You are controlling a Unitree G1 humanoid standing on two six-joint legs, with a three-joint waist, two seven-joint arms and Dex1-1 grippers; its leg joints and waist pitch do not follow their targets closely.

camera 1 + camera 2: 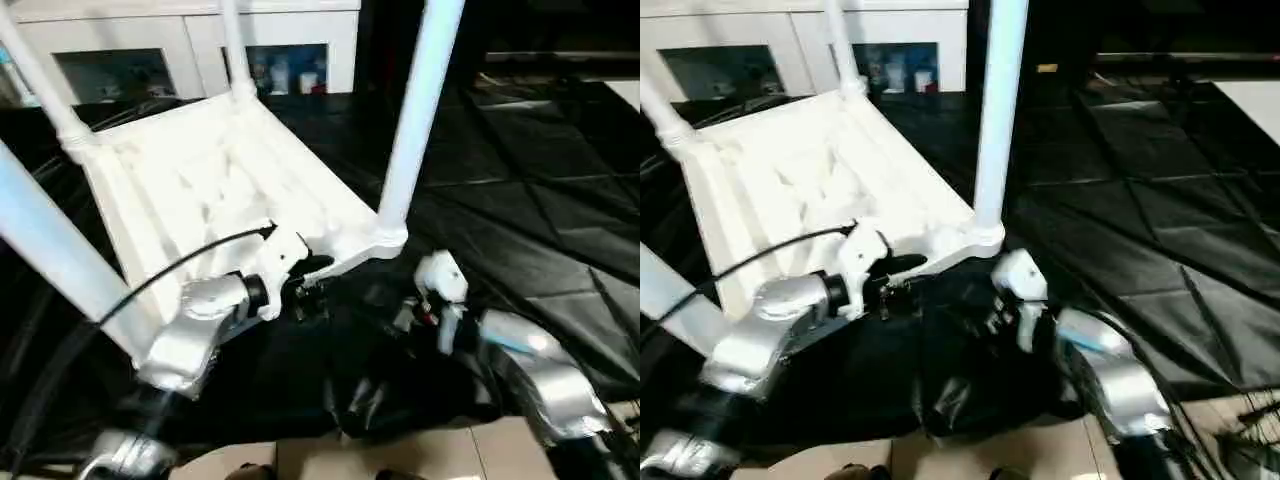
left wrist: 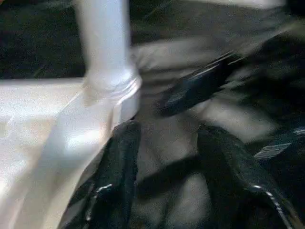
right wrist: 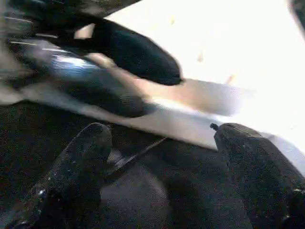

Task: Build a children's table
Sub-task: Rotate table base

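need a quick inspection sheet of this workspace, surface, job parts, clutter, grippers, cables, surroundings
surface: black cloth, creased, covers the whole work area
job's things: white table top lies upside down, ribbed underside up; four white legs stand in its corner sockets, nearest one upright at the corner by the grippers
clutter: nothing seen
grippers: left gripper at the near edge of the table top, fingers apart, holding nothing; right gripper open, empty, facing that edge
cables: black cable runs along the left arm to the wrist
surroundings: white cabinet with glass doors behind; pale floor at the near edge
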